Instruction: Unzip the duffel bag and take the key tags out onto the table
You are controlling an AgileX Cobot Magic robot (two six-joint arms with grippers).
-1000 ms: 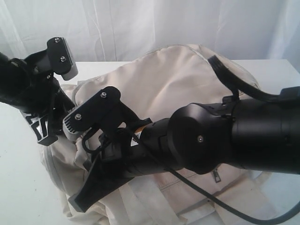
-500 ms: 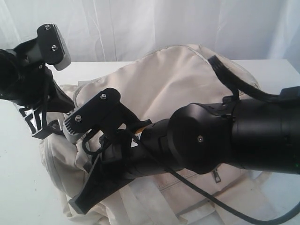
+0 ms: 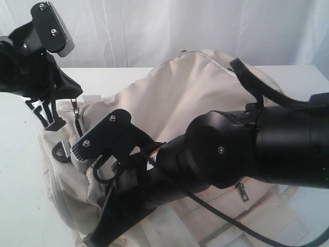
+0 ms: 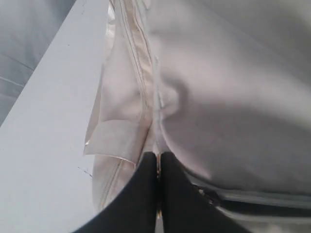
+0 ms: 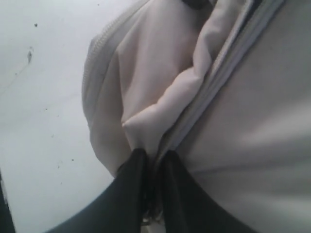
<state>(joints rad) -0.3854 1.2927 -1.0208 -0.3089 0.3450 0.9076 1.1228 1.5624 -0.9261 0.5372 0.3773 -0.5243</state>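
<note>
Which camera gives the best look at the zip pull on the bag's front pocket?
The exterior view: the front pocket zip pull hangs in plain sight, small but clear. Neither wrist view shows it.

Exterior view: bright, soft light coming thru the white curtain (image 3: 154, 31) at the back. It's backlit, so the black right arm (image 3: 257, 149) goes near-silhouette w/ only faint sheen. Table (image 3: 20, 195) nearly blown out, slight bluish cast. Duffel bag (image 3: 175, 98) evenly lit, soft shadow under the arm; whole pic low-res, a bit soft. Left wrist view: dimmer, greyish, broad shadow across the fabric; left gripper (image 4: 158, 160) black and out of focus near the lens. Right wrist view: much the same — right gripper (image 5: 153, 158) a blurred dark shape, fabric soft-focus, no hard glare.
</note>
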